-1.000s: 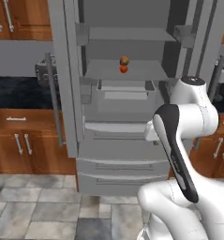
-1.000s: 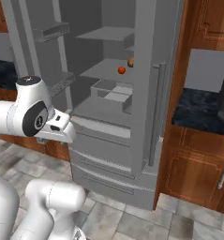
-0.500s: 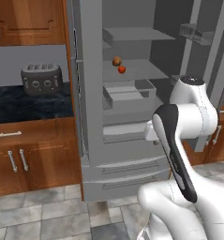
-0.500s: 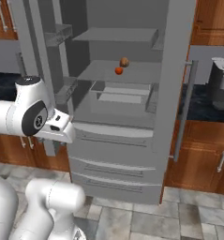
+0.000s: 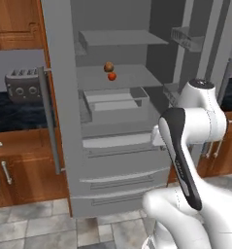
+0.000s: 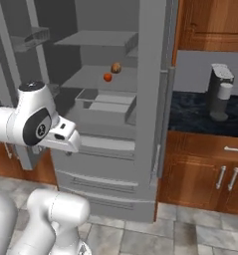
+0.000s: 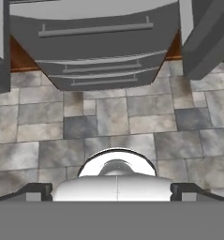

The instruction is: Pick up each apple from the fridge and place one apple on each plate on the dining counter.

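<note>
Fridge (image 5: 64,73) open; two apples (image 5: 110,71) on shelf.

– You want the shelf first? Look inside the open fridge (image 5: 137,160): a flat grey shelf (image 5: 132,75) at mid height carries both apples.

– Which lies where?

– The orange-red apple (image 5: 112,76) sits nearer you, the brown apple (image 5: 108,67) just behind it, touching or nearly so, left of the shelf's middle
</note>
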{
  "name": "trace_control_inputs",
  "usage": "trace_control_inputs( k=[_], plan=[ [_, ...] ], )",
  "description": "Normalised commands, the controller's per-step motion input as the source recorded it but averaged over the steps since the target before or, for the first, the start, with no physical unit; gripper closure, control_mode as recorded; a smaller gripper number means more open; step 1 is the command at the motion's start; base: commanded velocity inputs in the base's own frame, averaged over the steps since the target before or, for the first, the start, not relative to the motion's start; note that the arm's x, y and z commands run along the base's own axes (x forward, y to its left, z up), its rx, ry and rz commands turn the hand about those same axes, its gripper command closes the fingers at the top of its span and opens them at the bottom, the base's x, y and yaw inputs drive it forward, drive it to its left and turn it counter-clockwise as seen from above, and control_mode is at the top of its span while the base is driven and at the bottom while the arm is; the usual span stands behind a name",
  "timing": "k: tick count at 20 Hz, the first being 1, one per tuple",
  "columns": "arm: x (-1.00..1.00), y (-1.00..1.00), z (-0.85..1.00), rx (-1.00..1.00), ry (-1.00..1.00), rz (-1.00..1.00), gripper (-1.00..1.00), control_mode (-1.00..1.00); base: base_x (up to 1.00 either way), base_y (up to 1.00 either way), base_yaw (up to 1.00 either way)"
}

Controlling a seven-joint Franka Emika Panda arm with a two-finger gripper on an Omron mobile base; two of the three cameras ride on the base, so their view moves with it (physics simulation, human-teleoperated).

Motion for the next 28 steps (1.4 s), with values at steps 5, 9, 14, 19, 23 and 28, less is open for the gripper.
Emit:
trace_control_inputs(
  k=[5,9,14,19,23,28],
  plan=[
    [0.0,0.0,0.0,0.0,0.0,0.0,-1.0,1.0,0.58,-0.04,0.06],
    [0.0,0.0,0.0,0.0,0.0,0.0,-1.0,1.0,0.71,0.06,0.0],
    [0.0,0.0,0.0,0.0,0.0,0.0,-1.0,1.0,0.81,0.01,0.0],
    [0.0,0.0,0.0,0.0,0.0,0.0,-1.0,1.0,0.77,0.07,0.0],
    [0.0,0.0,0.0,0.0,0.0,0.0,-1.0,1.0,0.63,0.08,0.0],
    [0.0,0.0,0.0,0.0,0.0,0.0,-1.0,1.0,0.36,0.15,0.0]
  ],
)
